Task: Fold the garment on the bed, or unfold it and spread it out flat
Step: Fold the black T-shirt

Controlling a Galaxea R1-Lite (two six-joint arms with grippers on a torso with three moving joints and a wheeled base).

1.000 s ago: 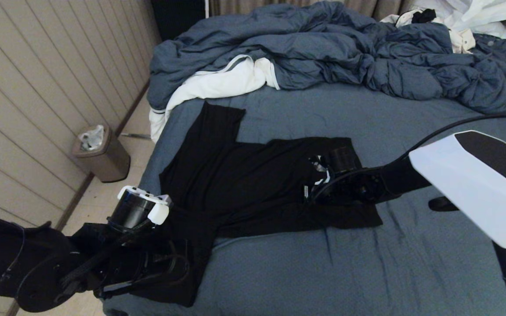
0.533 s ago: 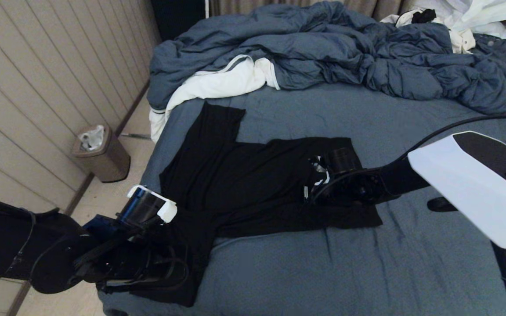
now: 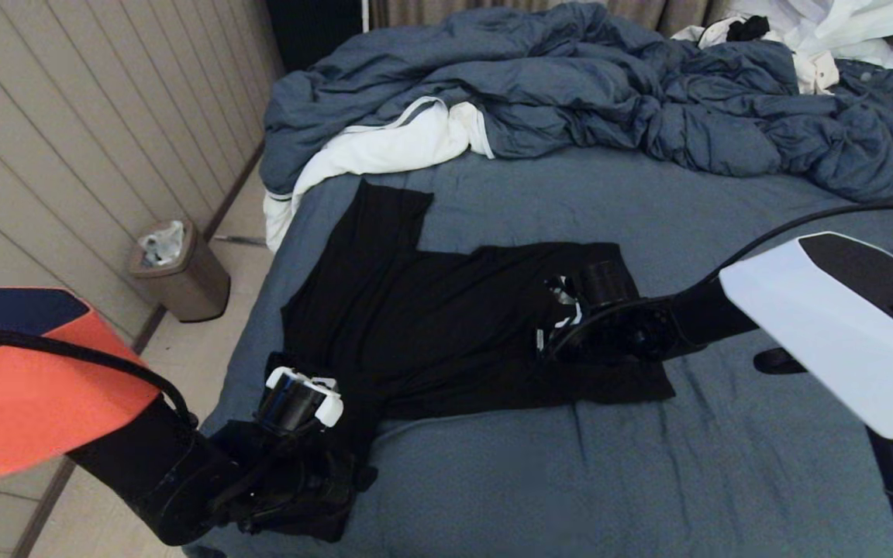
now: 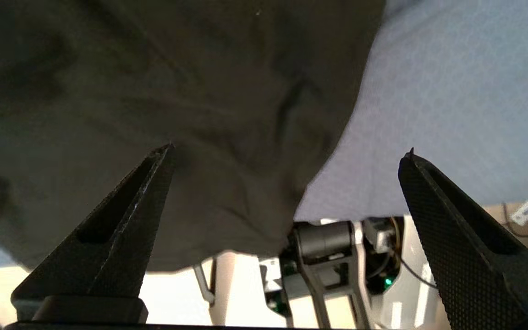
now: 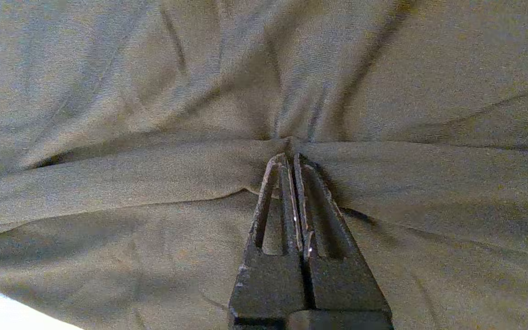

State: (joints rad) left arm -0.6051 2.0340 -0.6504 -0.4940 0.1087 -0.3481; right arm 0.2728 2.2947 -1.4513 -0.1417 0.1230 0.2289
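Note:
The black garment (image 3: 431, 325) lies spread sideways on the slate-blue bed (image 3: 725, 465), one sleeve pointing toward the duvet and its near-left corner hanging over the bed's edge. My left gripper (image 3: 299, 496) hovers at that near corner, open; in the left wrist view the left gripper (image 4: 289, 153) has the garment's drooping edge (image 4: 177, 114) between its wide-apart fingers, touching neither. My right gripper (image 3: 551, 329) rests on the garment's right part. In the right wrist view the right gripper (image 5: 290, 156) is shut on a pinched fold of the garment (image 5: 154, 174), creases running out from its tips.
A puffy blue-grey duvet (image 3: 609, 85) is heaped across the far side, with a white cloth (image 3: 384, 147) under its left end and white clothes (image 3: 842, 31) at the back right. A bin (image 3: 179, 271) stands on the floor by the panelled wall at left.
My left arm has come down toward the bed, lowering its open gripper over the garment's near corner. The right gripper has stayed put.

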